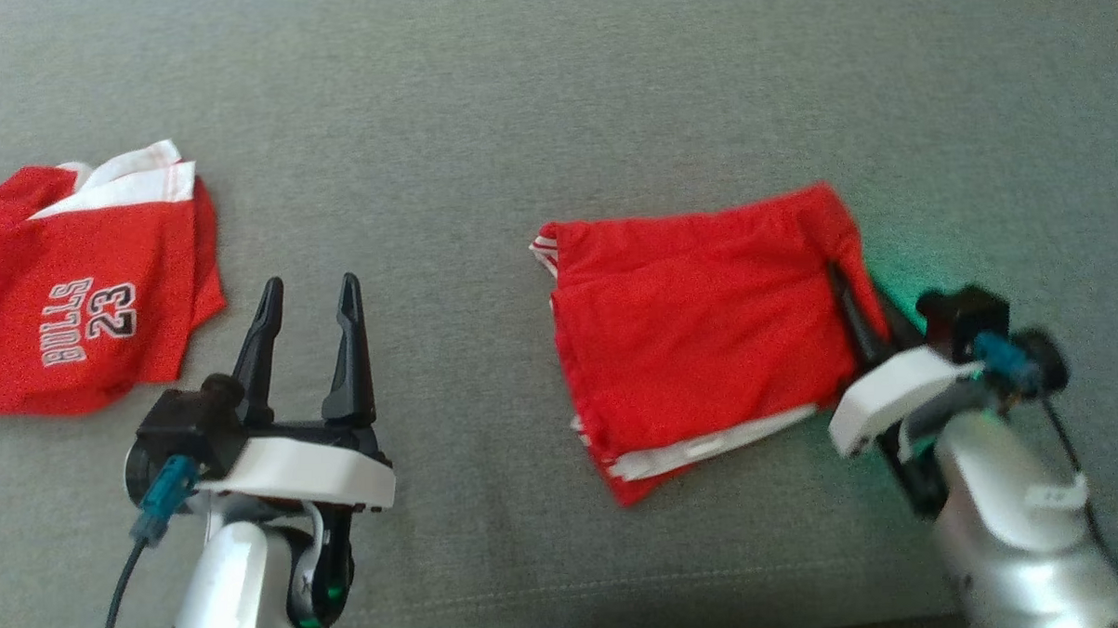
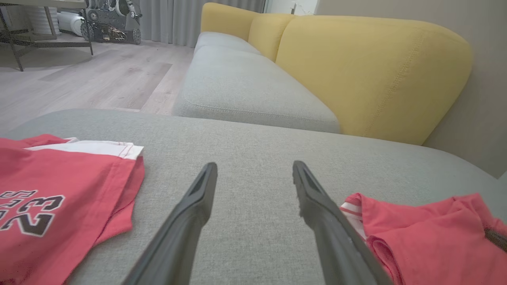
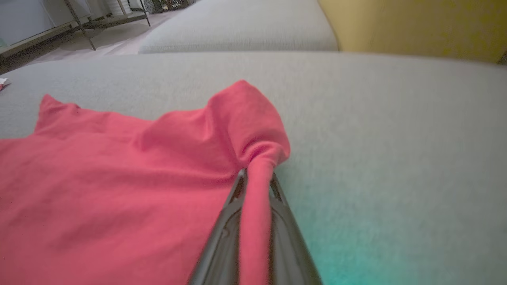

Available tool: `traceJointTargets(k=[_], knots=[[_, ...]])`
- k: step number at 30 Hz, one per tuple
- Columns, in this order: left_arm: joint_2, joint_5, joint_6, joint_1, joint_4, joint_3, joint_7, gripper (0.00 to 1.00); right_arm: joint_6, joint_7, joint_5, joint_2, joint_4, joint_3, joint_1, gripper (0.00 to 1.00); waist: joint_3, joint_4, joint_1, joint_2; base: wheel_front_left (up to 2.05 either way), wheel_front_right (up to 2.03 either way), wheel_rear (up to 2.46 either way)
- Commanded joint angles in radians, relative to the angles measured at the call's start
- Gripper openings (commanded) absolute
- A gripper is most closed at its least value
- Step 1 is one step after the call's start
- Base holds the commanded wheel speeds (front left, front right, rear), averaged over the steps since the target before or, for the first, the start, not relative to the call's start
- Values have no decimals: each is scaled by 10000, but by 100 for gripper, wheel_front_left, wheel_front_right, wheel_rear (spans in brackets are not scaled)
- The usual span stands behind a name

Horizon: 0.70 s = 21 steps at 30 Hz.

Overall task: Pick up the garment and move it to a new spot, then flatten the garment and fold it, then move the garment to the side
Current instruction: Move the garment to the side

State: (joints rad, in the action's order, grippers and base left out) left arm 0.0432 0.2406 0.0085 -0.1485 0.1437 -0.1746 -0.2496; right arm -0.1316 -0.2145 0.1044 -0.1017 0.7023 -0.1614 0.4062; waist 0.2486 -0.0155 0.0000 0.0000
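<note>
Dark fingers of the right gripper (image 3: pixel 256 177) pinch the edge of the folded red cloth shorts (image 1: pixel 699 337), middle right on the grey sofa cushion (image 1: pixel 514 92), likely to drag them aside. Left gripper (image 1: pixel 309 287), lower left, hangs open and empty

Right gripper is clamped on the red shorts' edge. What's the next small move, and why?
Probably drag the shorts a little toward the robot's right, kept low. The right gripper is shut on their edge, they lie in stacked layers, and the open left gripper hangs apart from them.
</note>
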Motion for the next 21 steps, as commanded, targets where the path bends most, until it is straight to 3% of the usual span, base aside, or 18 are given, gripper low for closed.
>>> traceJointTargets(k=[1, 5, 10, 16, 21], knots=[[70, -41, 9, -366, -351, 363, -122, 100, 9, -215, -339, -249, -519, -225, 556, 0, 51, -135, 0, 0, 0, 0, 0], [70, -102, -44, -542, -451, 341, -122, 100, 9, -215, -1233, -802, -1135, -443, 1123, 0, 291, -429, 0, 0, 0, 0, 0], [70, -298, -181, -806, -528, 423, -122, 100, 9, 451, -1389, -1566, -1752, -421, 2018, 0, 696, -854, 0, 0, 0, 0, 0], [70, -538, -427, -1280, -544, 552, -122, 100, 9, 1619, -1165, -2326, -1899, 510, 2932, 0, 1316, -1241, 0, 0, 0, 0, 0], [70, -715, -586, -1527, -544, 688, -122, 100, 9, 2261, -1241, -2407, -1987, 1672, 3397, 0, 1735, -1459, 0, 0, 0, 0, 0]])
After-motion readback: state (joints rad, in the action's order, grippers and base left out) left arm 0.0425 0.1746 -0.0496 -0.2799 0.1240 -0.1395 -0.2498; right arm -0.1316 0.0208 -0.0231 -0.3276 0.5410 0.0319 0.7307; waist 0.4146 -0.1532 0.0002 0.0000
